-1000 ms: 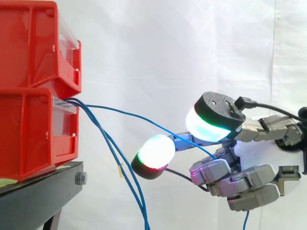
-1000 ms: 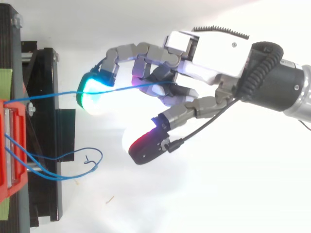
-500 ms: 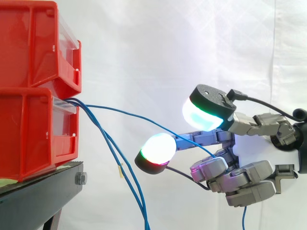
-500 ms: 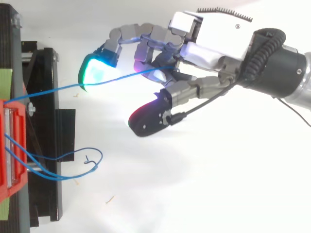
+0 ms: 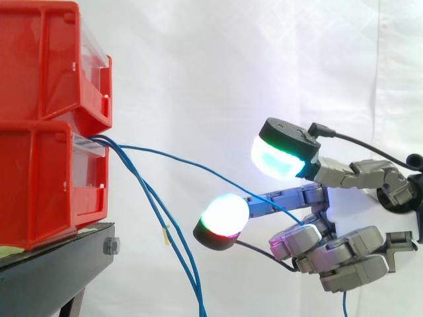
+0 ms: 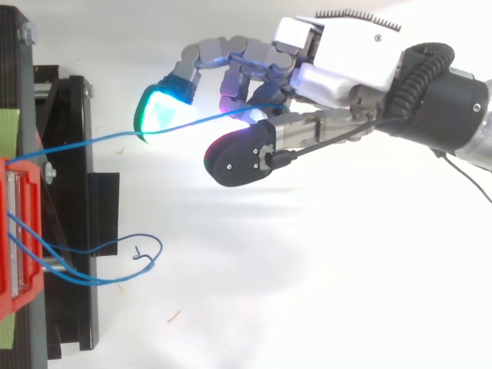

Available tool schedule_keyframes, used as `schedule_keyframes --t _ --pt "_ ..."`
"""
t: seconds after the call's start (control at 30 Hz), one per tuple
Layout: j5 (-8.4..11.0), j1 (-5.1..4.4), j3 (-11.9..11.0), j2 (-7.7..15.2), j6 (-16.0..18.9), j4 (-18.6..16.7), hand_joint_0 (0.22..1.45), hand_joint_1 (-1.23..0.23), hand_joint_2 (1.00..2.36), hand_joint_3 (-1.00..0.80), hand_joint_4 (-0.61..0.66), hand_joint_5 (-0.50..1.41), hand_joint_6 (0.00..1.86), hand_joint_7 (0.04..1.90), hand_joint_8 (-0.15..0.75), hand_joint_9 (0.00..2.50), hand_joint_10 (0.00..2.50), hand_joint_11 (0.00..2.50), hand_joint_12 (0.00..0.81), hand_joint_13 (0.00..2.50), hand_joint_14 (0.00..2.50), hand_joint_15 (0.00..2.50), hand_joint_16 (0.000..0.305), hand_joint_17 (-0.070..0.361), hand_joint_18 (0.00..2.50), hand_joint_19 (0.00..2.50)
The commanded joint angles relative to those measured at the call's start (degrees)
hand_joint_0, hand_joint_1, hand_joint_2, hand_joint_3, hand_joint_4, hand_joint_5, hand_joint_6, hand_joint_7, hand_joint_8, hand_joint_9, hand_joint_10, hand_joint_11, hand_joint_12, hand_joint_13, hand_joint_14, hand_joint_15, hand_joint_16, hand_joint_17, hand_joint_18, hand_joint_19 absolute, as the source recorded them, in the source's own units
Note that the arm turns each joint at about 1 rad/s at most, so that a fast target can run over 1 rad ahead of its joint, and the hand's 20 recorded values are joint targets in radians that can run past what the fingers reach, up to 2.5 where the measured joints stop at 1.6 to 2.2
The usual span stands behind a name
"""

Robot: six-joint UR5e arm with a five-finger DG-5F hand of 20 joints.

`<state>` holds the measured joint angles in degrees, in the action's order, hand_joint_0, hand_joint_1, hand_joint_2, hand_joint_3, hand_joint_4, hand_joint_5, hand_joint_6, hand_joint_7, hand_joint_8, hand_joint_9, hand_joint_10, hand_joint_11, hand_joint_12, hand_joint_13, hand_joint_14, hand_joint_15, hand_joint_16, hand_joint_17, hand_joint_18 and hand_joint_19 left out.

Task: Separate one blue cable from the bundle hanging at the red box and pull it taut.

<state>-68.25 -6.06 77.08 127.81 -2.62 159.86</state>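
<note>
Blue cable (image 5: 198, 166) is held within the curled fingers of the hand (image 6: 338, 65), stretched from the lower red box (image 5: 39, 185).

Two stacked bins (image 5: 39, 185) sit on the stand (image 5: 59, 264) at left; one cable (image 6: 84, 143) runs right into the hand (image 6: 346, 65)

Black stand (image 5: 56, 271) under two stacked red bins (image 5: 39, 188)

We count two red bins (image 5: 46, 66), three blue cables (image 6: 77, 147) — one black stand (image 5: 53, 271), one hand (image 6: 338, 69).
</note>
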Motion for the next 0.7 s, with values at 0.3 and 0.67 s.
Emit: schedule_keyframes --t 0.3,0.67 --pt "0.05 0.00 -0.1 -3.1 0.2 4.6 0.58 -0.68 1.00 -0.50 -0.03 -0.21 0.50 1.11 0.316 0.00 2.50 1.50 0.426 1.04 2.50 0.88 0.049 0.110 1.97 1.85" --pt "0.84 -0.44 -1.5 -3.1 -0.5 4.8 0.63 -0.59 1.01 -0.45 -0.05 -0.18 0.50 1.26 0.325 0.14 2.50 1.61 0.429 1.09 2.50 0.99 0.048 0.107 1.99 1.90"
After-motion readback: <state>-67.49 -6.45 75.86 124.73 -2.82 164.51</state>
